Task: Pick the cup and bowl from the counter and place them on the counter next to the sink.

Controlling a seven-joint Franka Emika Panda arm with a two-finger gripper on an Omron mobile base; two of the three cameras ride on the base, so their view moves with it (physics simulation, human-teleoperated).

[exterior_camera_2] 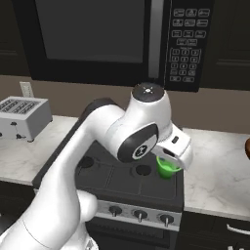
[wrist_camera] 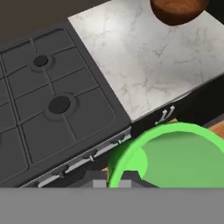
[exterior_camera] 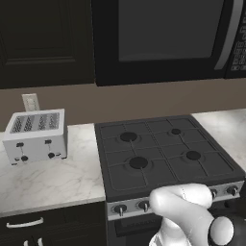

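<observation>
Brown wall (exterior_camera: 144, 98) (dark cabinets (exterior_camera: 43, 38)), black microwave (exterior_camera_2: 112, 39).

I see bare counter (wrist_camera: 144, 65) at upper centre of the hand view, with the bowl (wrist_camera: 177, 9) blocking its top edge; the toaster (exterior_camera: 36, 135) crowds the left base view's left counter.

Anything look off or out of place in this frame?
Nothing stands out. The cup is held upright in the shut pincer, carried in front of the stove, nothing spilled. The bowl sits upright on the counter right of the stove; the toaster stands square on the left counter.
</observation>
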